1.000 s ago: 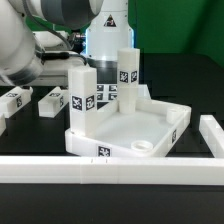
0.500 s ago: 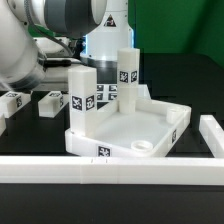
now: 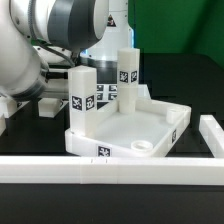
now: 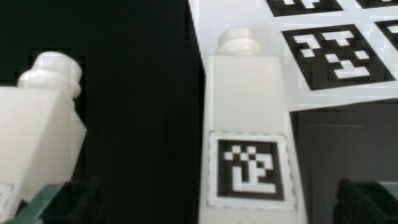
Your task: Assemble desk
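1. The arm (image 3: 45,40) has swung down at the exterior view's left. It now covers the loose legs that lay in plain sight at middle left.
2. The gripper (image 4: 210,207) hovers with jaws spread wide, straddling the lying leg (image 4: 249,110) and not yet pinching it. A neighbour leg (image 4: 45,120) lies just beside.
3. The desk top (image 3: 160,128) sits at frame centre, carrying the front upright leg (image 3: 82,100) and the rear upright leg (image 3: 127,75).
4. A third leg pickup looks imminent, with roughly half the legs still to fit.
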You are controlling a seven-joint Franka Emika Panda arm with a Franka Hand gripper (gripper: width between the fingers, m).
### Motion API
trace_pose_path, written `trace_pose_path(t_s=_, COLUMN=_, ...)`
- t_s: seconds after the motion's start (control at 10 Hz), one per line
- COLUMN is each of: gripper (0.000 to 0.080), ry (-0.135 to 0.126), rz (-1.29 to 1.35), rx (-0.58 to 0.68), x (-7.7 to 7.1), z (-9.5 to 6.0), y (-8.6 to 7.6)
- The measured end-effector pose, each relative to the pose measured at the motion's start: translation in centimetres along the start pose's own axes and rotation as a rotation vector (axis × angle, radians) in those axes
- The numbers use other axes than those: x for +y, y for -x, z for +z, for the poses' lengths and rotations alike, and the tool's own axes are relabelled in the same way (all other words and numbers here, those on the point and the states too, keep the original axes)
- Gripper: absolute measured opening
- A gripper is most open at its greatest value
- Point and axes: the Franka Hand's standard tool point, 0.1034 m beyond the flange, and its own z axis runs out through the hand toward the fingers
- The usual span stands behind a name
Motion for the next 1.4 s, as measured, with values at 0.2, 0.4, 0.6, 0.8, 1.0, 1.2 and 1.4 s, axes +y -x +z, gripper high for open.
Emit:
trace_pose_path(t_s=0.2, gripper=0.0649, ry=0.004, rz=-0.003, rx=0.006, x=-0.15, z=-0.16, y=-0.19)
trace_pose_path(t_s=0.4, gripper=0.0649, ry=0.008, rz=-0.006, rx=0.017, x=-0.25, z=-0.07, y=-0.53)
trace_pose_path(t_s=0.6, gripper=0.0649, ry=0.012, rz=-0.006, rx=0.017, x=-0.18, z=0.30, y=-0.84)
trace_pose_path(t_s=0.8, gripper=0.0400, ry=0.012, rz=-0.005, rx=0.017, x=-0.13, z=0.34, y=-0.91)
trace_pose_path(t_s=1.0, gripper=0.0288, ry=0.012, rz=-0.005, rx=0.017, x=-0.14, z=0.36, y=-0.91)
trace_pose_path(t_s=1.2, gripper=0.0288, ry=0.014, rz=-0.009, rx=0.019, x=-0.31, z=0.22, y=-0.89)
trace_pose_path(t_s=1.4, gripper=0.0288, ry=0.023, rz=-0.065, rx=0.031, x=-0.50, z=-0.56, y=-0.55)
